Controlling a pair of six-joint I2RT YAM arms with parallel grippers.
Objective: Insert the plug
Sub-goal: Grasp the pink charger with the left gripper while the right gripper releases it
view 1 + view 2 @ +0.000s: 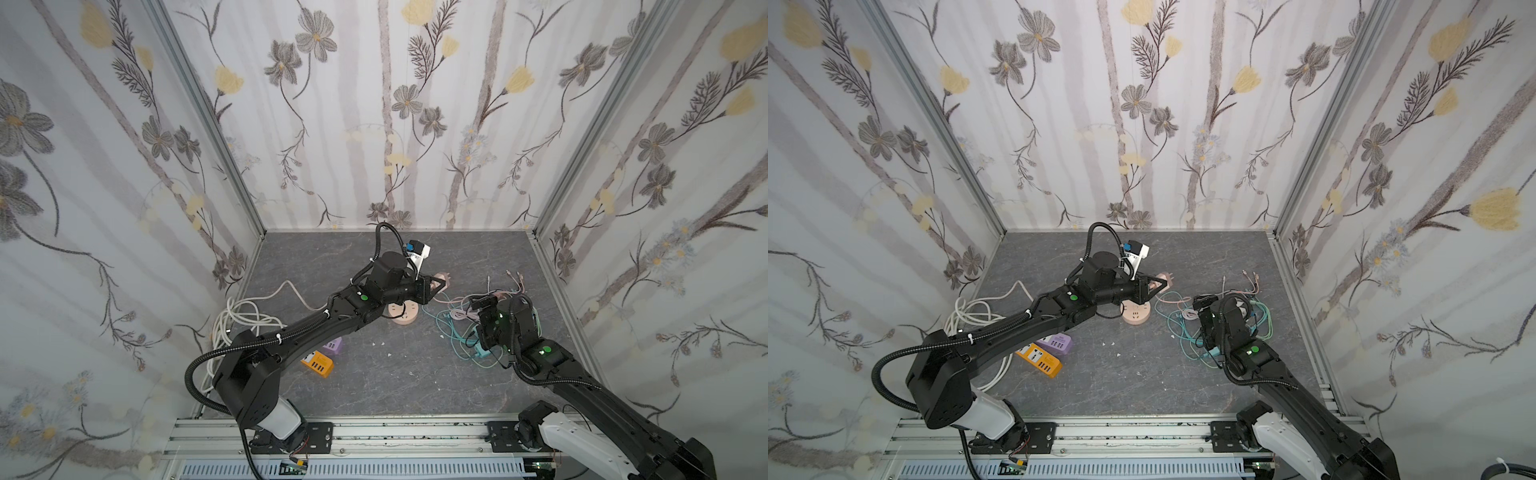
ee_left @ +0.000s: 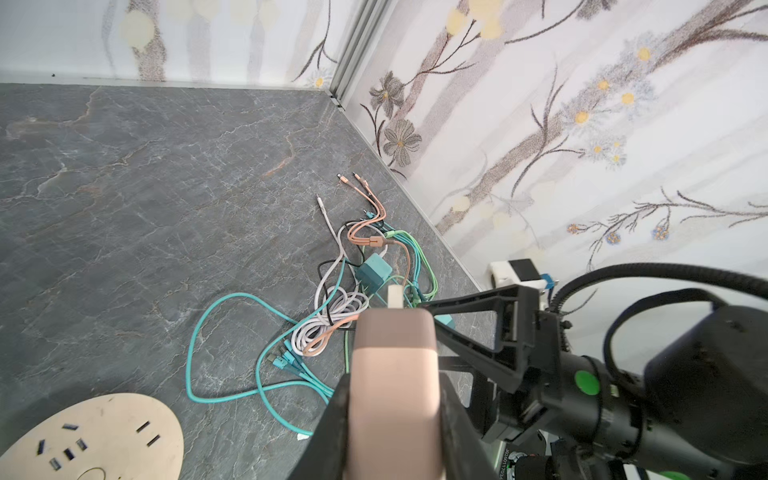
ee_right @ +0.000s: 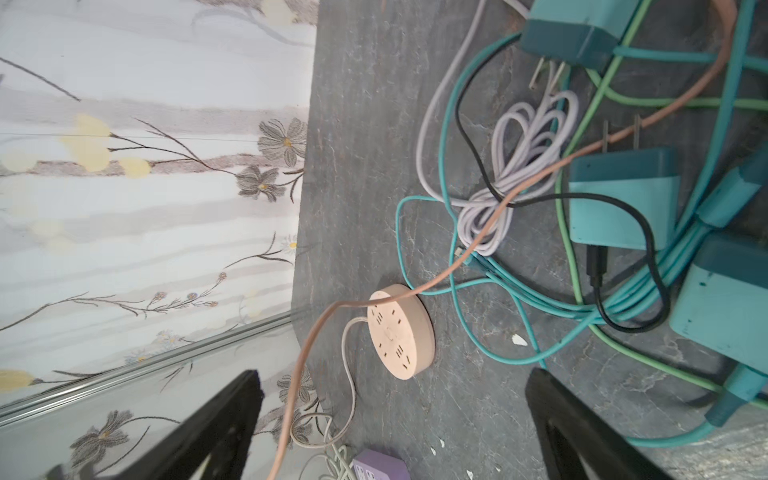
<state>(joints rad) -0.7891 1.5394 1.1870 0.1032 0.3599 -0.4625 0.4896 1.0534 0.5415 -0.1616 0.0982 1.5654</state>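
Pink plug, clamped in left gripper, is pointing prongs forward; round socket is lying below, behind its fingertips; right gripper is gaping, empty.

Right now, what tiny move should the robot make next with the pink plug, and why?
Probably swing the pink plug over the round socket and tip its prongs downward. The left jaws are shut on it, but it hangs beside the socket, with its prongs pointing sideways.
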